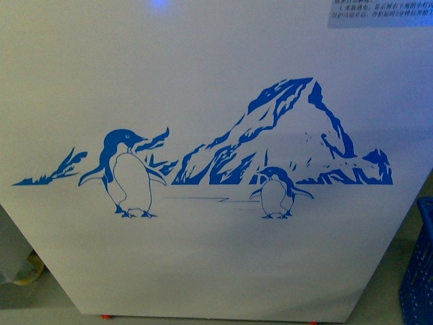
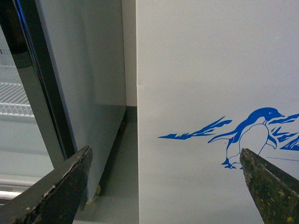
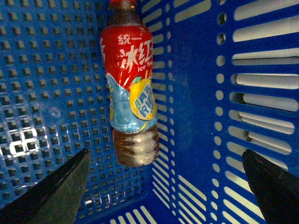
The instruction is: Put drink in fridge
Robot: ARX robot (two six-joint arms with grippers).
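**Bottle tight to the basket wall, claw not yet on it**

The drink, an iced-tea bottle (image 3: pixel 131 88) with a red cap and dark tea inside, rests in a blue plastic basket (image 3: pixel 42 70), close along the seam where the perforated panel meets the slotted wall. The right claw (image 3: pixel 166 154) hangs over its lower end with fingers spread wide, holding nothing.

The likely trouble is on the wall side. There is little room there for a finger, so it could snag a slot or nudge the round bottle into a roll. The perforated side gives freer room.

The left claw (image 2: pixel 166 149) is also spread and empty. It faces the chest freezer (image 2: pixel 210 70), with a tall grey cabinet (image 2: pixel 88 70) just beside it and only a narrow gap between. The freezer's lid is out of view, so whether it is open cannot be told.
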